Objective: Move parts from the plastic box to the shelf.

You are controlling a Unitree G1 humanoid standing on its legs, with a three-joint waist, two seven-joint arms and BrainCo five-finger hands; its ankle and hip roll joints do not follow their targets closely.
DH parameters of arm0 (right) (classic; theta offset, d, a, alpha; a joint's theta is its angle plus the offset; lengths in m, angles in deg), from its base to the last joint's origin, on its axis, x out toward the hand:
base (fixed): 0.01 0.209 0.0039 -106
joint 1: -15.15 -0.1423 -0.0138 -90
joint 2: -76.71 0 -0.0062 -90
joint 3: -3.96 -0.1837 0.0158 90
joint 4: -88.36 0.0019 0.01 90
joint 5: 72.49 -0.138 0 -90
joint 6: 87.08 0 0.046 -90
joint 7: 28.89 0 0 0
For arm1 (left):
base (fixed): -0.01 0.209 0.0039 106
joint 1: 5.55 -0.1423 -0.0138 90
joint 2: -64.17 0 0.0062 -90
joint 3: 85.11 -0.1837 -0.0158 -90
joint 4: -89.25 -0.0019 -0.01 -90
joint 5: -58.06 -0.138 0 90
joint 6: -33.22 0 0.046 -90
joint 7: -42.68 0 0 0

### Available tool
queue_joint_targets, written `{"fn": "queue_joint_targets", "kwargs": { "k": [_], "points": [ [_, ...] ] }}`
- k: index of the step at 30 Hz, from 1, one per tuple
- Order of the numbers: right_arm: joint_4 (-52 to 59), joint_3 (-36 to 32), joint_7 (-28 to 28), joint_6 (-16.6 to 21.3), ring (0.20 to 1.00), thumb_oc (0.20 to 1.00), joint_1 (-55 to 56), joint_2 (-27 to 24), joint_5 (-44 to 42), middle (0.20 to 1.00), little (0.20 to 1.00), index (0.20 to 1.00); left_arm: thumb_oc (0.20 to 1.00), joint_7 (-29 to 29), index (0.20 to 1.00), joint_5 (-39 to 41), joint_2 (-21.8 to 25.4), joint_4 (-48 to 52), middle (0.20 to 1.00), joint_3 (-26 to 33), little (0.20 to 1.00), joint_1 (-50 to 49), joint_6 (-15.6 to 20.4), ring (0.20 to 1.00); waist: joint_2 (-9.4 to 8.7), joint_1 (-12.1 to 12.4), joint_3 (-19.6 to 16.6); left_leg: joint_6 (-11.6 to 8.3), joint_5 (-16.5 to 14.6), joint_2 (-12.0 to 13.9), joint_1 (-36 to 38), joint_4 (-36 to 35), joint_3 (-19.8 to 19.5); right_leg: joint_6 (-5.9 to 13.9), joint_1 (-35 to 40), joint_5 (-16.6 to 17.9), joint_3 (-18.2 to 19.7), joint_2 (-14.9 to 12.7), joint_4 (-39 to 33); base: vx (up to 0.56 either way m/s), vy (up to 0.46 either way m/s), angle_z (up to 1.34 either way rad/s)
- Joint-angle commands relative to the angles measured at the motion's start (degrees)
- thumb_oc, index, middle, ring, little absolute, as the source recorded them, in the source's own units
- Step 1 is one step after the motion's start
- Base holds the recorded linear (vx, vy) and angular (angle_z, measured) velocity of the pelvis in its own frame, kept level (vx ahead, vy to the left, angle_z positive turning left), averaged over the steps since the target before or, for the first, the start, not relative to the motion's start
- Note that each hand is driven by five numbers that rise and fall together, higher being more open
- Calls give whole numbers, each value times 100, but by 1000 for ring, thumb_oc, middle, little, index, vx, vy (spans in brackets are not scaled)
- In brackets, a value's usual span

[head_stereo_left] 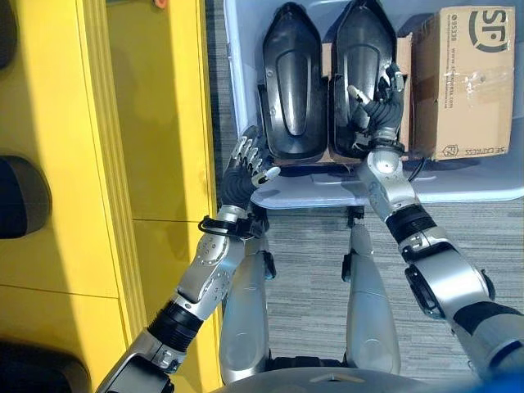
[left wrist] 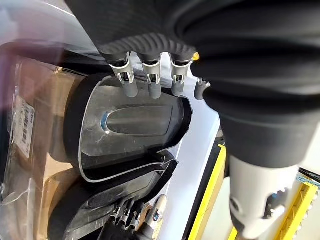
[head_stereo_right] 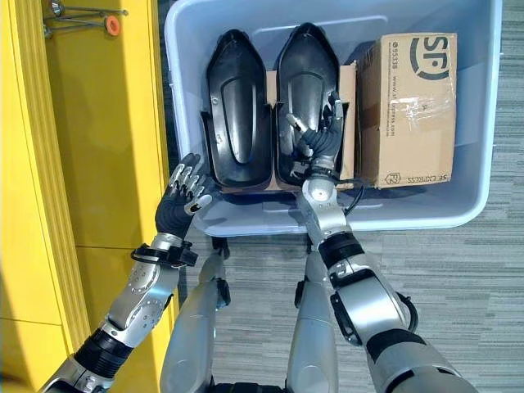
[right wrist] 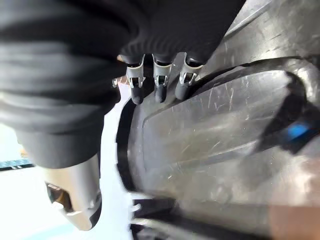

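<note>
- The pale blue-grey plastic box (head_stereo_right: 458, 214) holds two glossy black moulded shell parts (head_stereo_right: 237, 115) side by side, with a brown cardboard carton (head_stereo_right: 416, 106) just beside them.
- The right hand (head_stereo_right: 321, 137) moves just above the black part nearer the carton, fingers loosely spread, gripping nothing.
- The left hand (head_stereo_right: 178, 201) hovers at the box's near corner, beside the yellow shelf (head_stereo_right: 106, 147), fingers relaxed and empty.
</note>
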Motion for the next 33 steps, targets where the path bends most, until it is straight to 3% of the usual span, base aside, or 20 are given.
{"fn": "queue_joint_targets", "kwargs": {
  "k": [1,19,25,33],
  "points": [
    [58,7,-106,101,1000,1000,95,289,136,1000,1000,1000,1000,63,1000,-148,153,75,1000,-13,1000,269,123,1000,-142,70,134,-47,-654,-52,567,142,-205,121,-10,-277,142,100,722,0,0,0],
    [3398,-292,-850,206,1000,1000,1164,-57,1744,1000,1000,1000,1000,227,1000,-497,305,333,1000,255,1000,82,25,1000,-411,-215,134,-30,-704,-15,604,171,-111,140,-28,-262,213,147,724,0,0,0],
    [3362,-244,-865,174,1000,1000,1189,-6,1748,1000,1000,1000,1000,260,1000,-538,330,379,1000,298,1000,35,52,1000,-432,-226,134,-27,-697,6,626,135,-87,146,-35,-249,206,163,712,0,0,0],
    [2830,-404,-1083,-160,1000,1000,1114,-232,2171,1000,1000,1000,1000,267,1000,-578,298,324,1000,346,1000,47,99,1000,-420,-201,134,-25,-716,-8,594,151,-120,145,-52,-259,182,168,729,0,0,0]
  ]
}}
